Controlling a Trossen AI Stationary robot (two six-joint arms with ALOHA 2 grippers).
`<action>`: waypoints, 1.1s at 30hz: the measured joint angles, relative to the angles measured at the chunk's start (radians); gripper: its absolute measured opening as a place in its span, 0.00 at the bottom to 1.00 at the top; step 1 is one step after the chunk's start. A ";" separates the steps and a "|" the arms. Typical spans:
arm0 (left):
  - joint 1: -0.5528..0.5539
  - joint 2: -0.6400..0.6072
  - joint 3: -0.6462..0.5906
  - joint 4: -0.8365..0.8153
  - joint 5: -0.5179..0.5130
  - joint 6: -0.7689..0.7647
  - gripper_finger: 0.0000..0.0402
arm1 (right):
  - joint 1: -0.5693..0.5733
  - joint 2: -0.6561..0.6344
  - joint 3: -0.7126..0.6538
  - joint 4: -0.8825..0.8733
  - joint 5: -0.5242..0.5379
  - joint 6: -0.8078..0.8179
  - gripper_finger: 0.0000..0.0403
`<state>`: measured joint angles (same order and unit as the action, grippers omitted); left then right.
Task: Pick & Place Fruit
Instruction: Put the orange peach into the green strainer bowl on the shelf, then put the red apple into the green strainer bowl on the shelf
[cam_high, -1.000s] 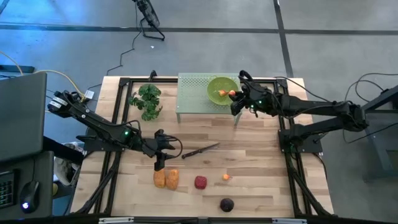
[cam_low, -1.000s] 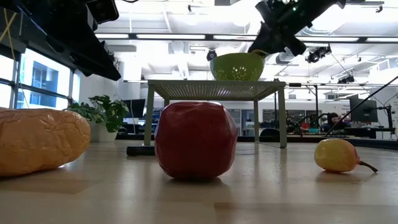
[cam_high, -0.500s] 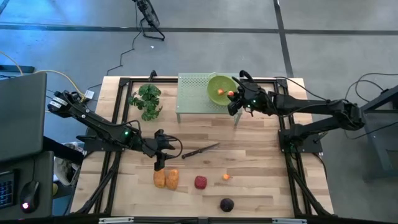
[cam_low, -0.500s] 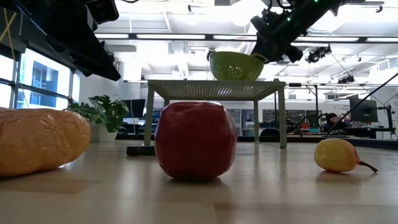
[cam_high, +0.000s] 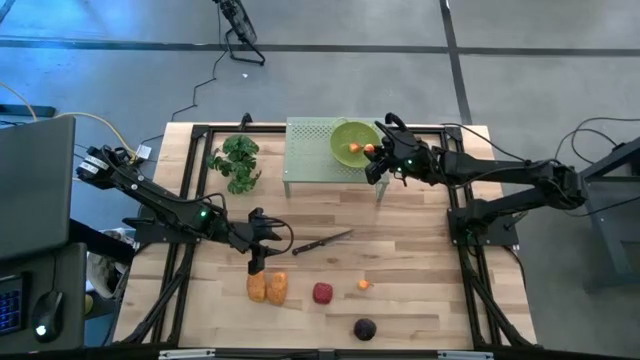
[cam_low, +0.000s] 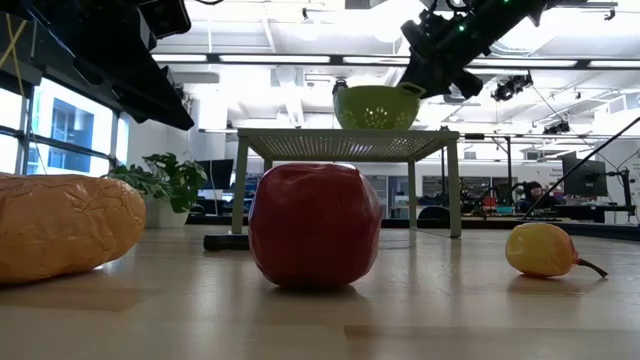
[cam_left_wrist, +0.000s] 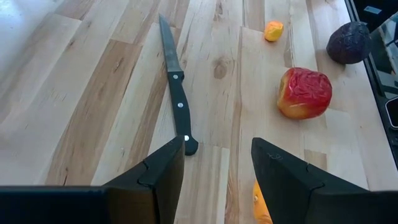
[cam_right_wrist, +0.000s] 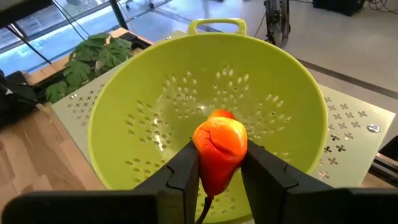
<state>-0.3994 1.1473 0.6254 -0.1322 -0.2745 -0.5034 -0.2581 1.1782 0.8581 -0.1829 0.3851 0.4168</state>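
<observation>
The right claw (cam_right_wrist: 219, 163) is gripping a small orange-red fruit (cam_right_wrist: 220, 152) and has been edging inward over the green colander (cam_right_wrist: 149, 112), now directly above it; release looks imminent. The left claw (cam_left_wrist: 216, 163) is waiting open above the desk (cam_left_wrist: 93, 81), knife (cam_left_wrist: 176, 93) just ahead.

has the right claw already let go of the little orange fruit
No, in the right wrist view the right claw is shut on the small orange-red fruit, holding it above the green colander.
</observation>
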 joint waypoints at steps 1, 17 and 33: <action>0.000 0.000 0.000 0.000 0.000 0.000 0.46 | 0.000 0.000 0.000 0.000 0.000 0.000 0.24; 0.000 0.000 0.000 -0.001 0.000 0.000 0.46 | 0.001 -0.003 -0.001 0.047 -0.028 -0.029 0.45; 0.000 0.000 0.000 0.002 0.043 -0.001 0.46 | 0.071 -0.185 -0.001 0.010 -0.211 -0.034 0.48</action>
<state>-0.3996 1.1473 0.6254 -0.1299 -0.2316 -0.5045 -0.1874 0.9937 0.8574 -0.1727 0.1740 0.3824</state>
